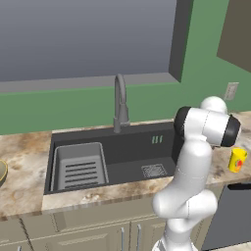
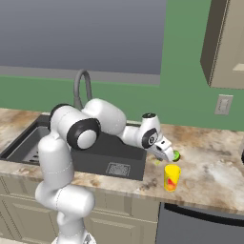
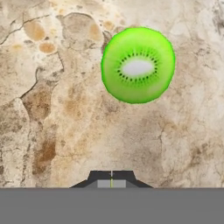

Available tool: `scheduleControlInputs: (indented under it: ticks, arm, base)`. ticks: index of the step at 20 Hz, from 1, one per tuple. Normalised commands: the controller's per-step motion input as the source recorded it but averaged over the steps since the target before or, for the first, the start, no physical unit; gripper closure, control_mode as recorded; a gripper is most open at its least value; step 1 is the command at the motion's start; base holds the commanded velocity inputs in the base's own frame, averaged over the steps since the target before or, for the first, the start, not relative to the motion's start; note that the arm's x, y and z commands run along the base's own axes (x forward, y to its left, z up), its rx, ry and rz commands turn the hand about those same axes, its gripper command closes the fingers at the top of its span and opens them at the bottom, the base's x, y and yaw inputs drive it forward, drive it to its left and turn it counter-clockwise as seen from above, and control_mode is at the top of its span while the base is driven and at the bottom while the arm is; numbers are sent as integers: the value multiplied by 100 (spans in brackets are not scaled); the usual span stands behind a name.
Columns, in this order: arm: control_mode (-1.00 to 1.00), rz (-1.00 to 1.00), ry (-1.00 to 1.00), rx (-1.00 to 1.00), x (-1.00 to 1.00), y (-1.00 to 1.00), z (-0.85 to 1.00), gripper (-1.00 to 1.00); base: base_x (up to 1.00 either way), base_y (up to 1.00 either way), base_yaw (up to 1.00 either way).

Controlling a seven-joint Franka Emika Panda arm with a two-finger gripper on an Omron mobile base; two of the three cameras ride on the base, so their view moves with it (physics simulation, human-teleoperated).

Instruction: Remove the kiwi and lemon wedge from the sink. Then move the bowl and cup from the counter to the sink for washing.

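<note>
Bowl: at the far left edge of my left base view I catch just a sliver of its tan rim, resting on the counter left of the sink.
Sink: dark basin set into the marbled stone, with the ribbed rack in its left half, the square drain toward the right, and the gooseneck faucet behind it.
My arm: it reaches out over the sink's right end to the counter on the right side.
My gripper: pointed down over the counter just right of the sink; in the hand view my two fingertips sit pressed together with the thin lemon wedge between them.
Lemon wedge: a tiny yellow-green sliver held between my fingertips, over the counter; it is too small to tell more.
Kiwi: lying on the counter cut face up, green with a pale centre and dark seeds, apart from my fingertips; in the right base view it peeks out just past my gripper.
Cup: yellow with a red mark, upright on the counter near the front edge, close in front of the kiwi and my gripper.
</note>
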Motion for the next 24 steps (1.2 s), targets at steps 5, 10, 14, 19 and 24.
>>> scheduleControlInputs:
  ticks: [5,10,14,19,24]
  arm:
    - [-100,0,0,0,3,-11,-14,100]
    - [-100,0,2,0,9,-10,-15,100]
    - [-100,0,5,-1,14,-6,-13,100]
    - [-100,0,5,0,12,-7,-11,100]
    - [-100,0,4,0,5,-8,-9,100]
  base:
    - [0,0,0]
    - [0,0,0]
    - [0,0,0]
    - [0,0,0]
    - [0,0,0]
